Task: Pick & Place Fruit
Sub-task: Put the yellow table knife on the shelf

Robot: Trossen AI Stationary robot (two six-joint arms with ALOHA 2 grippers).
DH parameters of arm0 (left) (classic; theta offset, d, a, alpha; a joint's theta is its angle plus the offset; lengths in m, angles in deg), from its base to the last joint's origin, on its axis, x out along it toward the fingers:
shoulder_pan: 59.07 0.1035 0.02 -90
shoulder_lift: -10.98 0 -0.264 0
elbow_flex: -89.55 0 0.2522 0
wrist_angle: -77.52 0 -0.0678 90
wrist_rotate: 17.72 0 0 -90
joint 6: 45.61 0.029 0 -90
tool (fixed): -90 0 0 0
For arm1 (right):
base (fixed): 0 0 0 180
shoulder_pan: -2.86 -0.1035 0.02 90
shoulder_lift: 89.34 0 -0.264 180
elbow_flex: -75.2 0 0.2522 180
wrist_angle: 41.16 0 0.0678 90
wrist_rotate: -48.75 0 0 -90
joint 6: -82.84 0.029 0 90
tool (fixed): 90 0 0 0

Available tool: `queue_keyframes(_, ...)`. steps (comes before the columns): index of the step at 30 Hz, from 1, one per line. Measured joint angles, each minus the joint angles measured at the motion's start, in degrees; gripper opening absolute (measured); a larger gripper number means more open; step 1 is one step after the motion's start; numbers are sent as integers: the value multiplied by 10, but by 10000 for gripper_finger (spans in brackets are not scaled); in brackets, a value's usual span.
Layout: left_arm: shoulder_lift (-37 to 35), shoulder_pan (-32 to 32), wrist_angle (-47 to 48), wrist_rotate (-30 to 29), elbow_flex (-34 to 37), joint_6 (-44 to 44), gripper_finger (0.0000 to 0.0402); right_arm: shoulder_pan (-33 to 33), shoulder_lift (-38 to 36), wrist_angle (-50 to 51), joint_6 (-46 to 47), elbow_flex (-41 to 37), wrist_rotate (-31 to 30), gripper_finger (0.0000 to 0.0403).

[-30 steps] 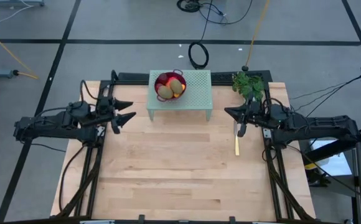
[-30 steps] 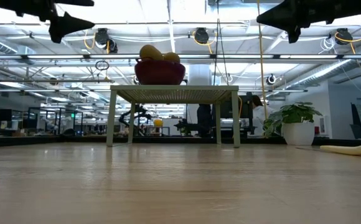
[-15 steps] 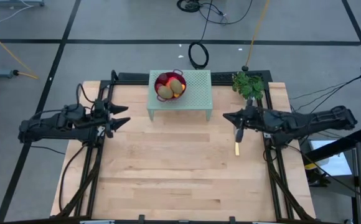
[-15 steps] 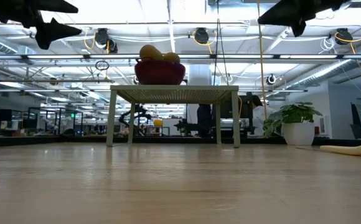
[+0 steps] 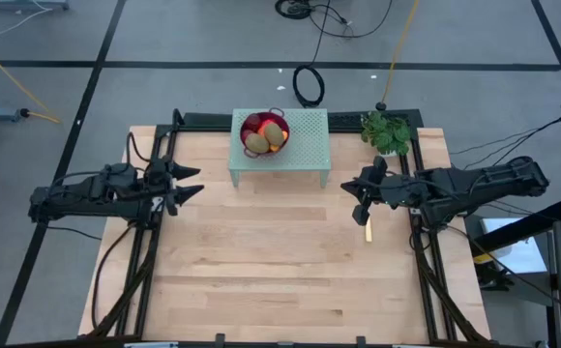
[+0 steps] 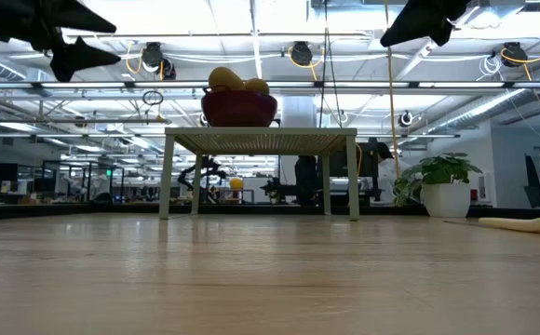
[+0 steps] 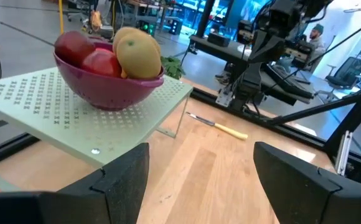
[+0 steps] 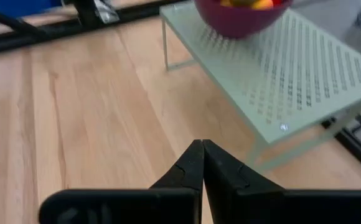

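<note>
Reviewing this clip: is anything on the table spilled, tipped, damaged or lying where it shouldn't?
Nothing stands out. The fruit sits heaped inside the bowl, which stands upright on the perforated green stand, with none spilled. The yellow-handled knife lies flat on the wooden table, under the right gripper. The left gripper hangs off to the side.

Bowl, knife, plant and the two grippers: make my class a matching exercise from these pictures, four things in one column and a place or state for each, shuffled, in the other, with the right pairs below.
Column 1
1. fruit
2. knife
3. left gripper
4. right gripper

Column 2
A. fingers shut, in the air over the table's right side
B. lying flat on the wooden table
C. heaped in the purple bowl on the pale green stand
D. fingers open, holding nothing

Pairs: 1-C, 2-B, 3-D, 4-A
</note>
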Motion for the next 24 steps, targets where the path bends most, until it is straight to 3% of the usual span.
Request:
queue_keyframes(11, -43, -13, -12, 12, 38, 1, 282, -1, 64, 170, 117, 81, 5, 0)
queue_keyframes(21, -139, -39, 38, -9, 49, 11, 282, -4, 50, 190, 214, 81, 33, 0)
queue_keyframes(24, -137, -46, 32, -9, 64, 10, 282, -4, 54, 211, 244, 81, 37, 0)
